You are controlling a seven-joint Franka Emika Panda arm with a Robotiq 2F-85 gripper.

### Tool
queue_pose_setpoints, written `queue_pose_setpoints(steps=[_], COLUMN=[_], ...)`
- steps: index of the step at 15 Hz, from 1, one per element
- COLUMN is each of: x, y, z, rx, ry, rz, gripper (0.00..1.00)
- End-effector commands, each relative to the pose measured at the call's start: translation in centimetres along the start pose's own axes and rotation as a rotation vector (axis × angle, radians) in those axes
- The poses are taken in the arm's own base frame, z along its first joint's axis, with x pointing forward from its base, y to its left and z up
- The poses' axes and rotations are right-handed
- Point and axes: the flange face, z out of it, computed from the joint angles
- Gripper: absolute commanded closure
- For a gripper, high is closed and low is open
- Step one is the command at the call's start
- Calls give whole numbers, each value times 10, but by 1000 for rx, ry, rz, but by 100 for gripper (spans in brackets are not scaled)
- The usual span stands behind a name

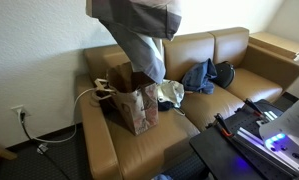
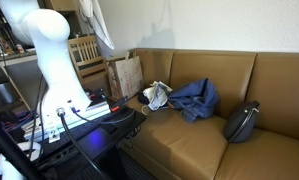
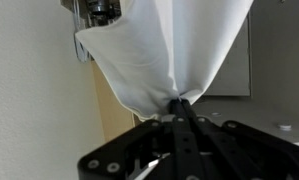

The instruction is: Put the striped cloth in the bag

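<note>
**Q:** Tool state and cloth position?

**A:** In the wrist view the gripper (image 3: 179,104) is being seen with its jaws pressed fully together on a gathered fold of the striped cloth (image 1: 139,35). The cloth is being hung high over the sofa (image 1: 244,88). Its lower tail is being dangled at the mouth of the paper bag (image 1: 137,108). Whether the tip is inside or only over the rim cannot be told.

**Q:** How is the step best being carried out?

**A:** By judgement, a straight descent is being favoured. The tail is being centred over the opening so that the fabric is being fed in fold on fold, not draped over the rim. The bag is standing unsupported on a soft cushion, so sideways drag is being avoided because it may tip the bag. Release is being advised only once most of the cloth is below the rim.

**Q:** Brands, labels, writing?

**A:** Nothing legible is being found. A printed pattern is being noted on the bag, too small to resolve.
</note>
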Motion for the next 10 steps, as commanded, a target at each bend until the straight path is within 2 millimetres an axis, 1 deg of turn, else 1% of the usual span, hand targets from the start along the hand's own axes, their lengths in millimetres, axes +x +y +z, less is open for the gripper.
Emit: queue_pose_setpoints(steps=[1,2,3,5,7,8,10], x=[-6,-38,-55,-83,-124,-140,-180], y=[15,25,35,56,73,77,82], z=[-9,-23,-32,-36,-36,-33,-27], rx=[-133,-190,-236,-327,-383,-401,-419], ry=[-11,-13,-7,-6,-9,-12,-20], rz=[-65,-105,-130,-188,-222,-249,-285], gripper=[100,100,100,100,100,100,100])
